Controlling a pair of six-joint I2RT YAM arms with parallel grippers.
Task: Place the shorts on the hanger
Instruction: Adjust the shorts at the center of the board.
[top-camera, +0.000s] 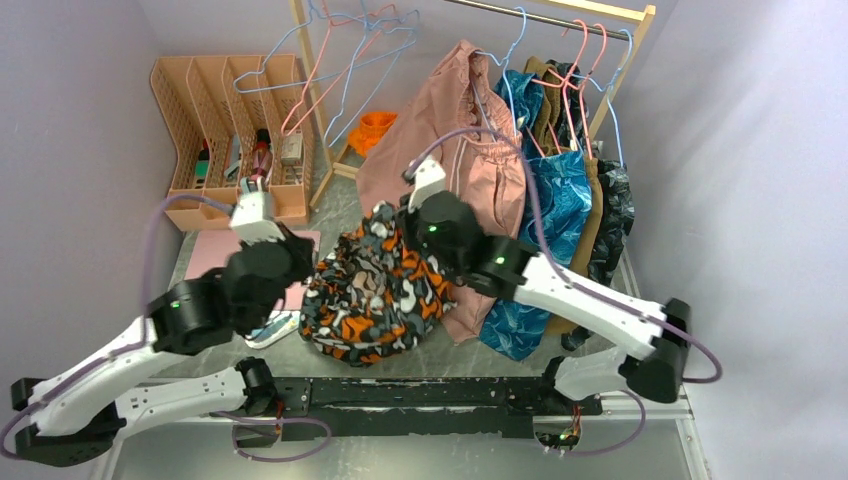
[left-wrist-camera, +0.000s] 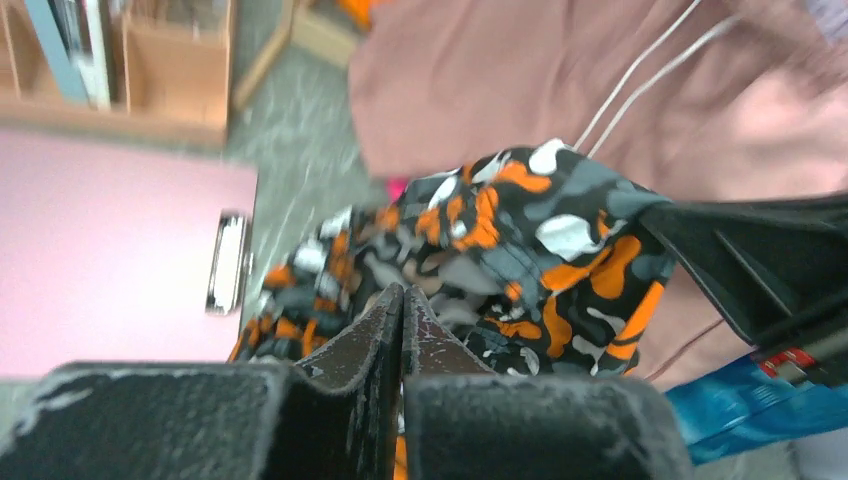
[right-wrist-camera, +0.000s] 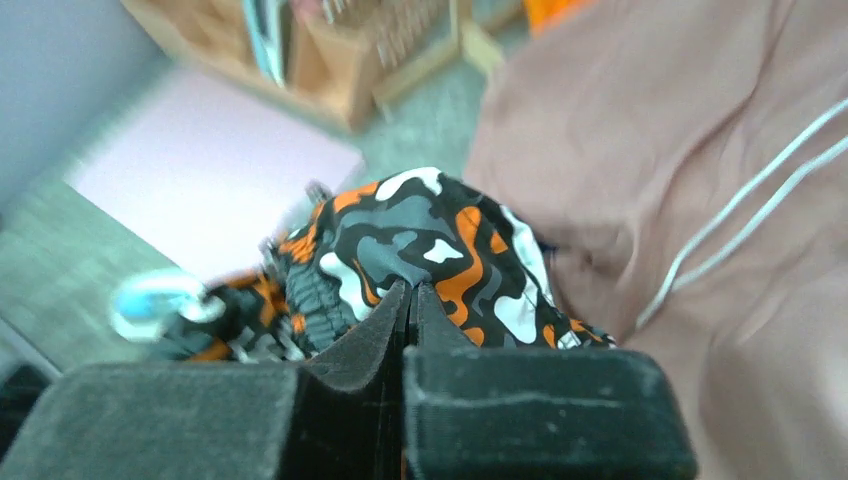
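I had both tools clamped shut on the shorts (top-camera: 375, 295), bunched mid-frame in the top view. The left tool (left-wrist-camera: 401, 297) gripped their left edge, the right tool (right-wrist-camera: 410, 290) their upper-right corner, fabric slung between.

Even bright lighting, soft shadows; top view sharp; both wrist views motion-blurred, backgrounds unfocused.

orange, black, white, grey blotch-print shorts (top-camera: 375, 290), bunched in a heap

Shorts (top-camera: 375, 290) on table (top-camera: 450, 354) — clipboard (top-camera: 205, 255) left, rack (top-camera: 545, 13) behind.
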